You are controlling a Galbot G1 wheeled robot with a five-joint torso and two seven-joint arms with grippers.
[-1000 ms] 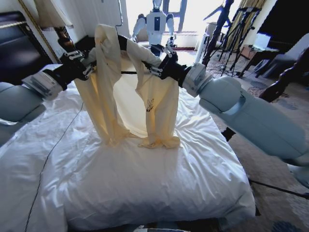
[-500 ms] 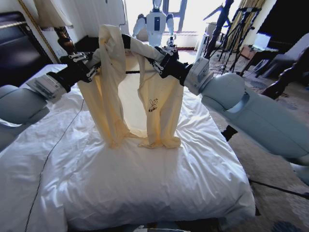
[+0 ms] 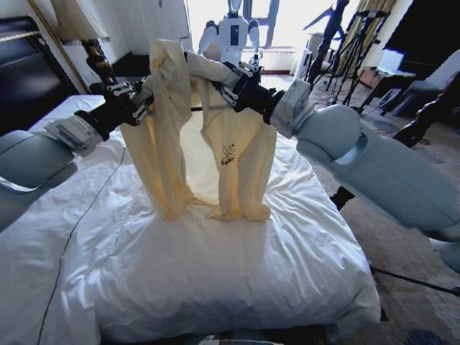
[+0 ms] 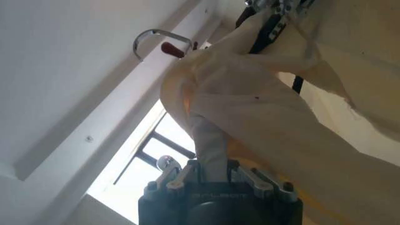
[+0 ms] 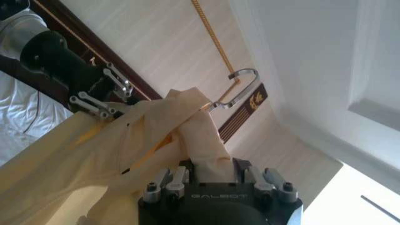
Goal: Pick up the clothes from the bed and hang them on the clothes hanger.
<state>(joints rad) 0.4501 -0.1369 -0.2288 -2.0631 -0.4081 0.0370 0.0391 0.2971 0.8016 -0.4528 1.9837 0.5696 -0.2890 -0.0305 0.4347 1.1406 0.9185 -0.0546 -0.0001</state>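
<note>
Above the bed [image 3: 215, 273], the left tool [image 3: 141, 103] and right tool [image 3: 228, 84] each clamp the clothes [image 3: 237, 154], stretched over a hanger's hook [image 5: 242, 84]. The hanging step looks underway; next comes settling both shoulders.

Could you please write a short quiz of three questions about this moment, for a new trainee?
1. True or false: the clothes hang fully clear of the bed.
2. Which gripper holds the side of the top with the small dark mark? A) left gripper B) right gripper
3. Fill in: in both wrist views, a metal ___ rises above the cloth.

Key:
1. False: the lower hems rest on the white duvet.
2. B: the mark hangs below the right gripper.
3. Hook: the curved top of a hanger, also seen in the left wrist view.
</note>
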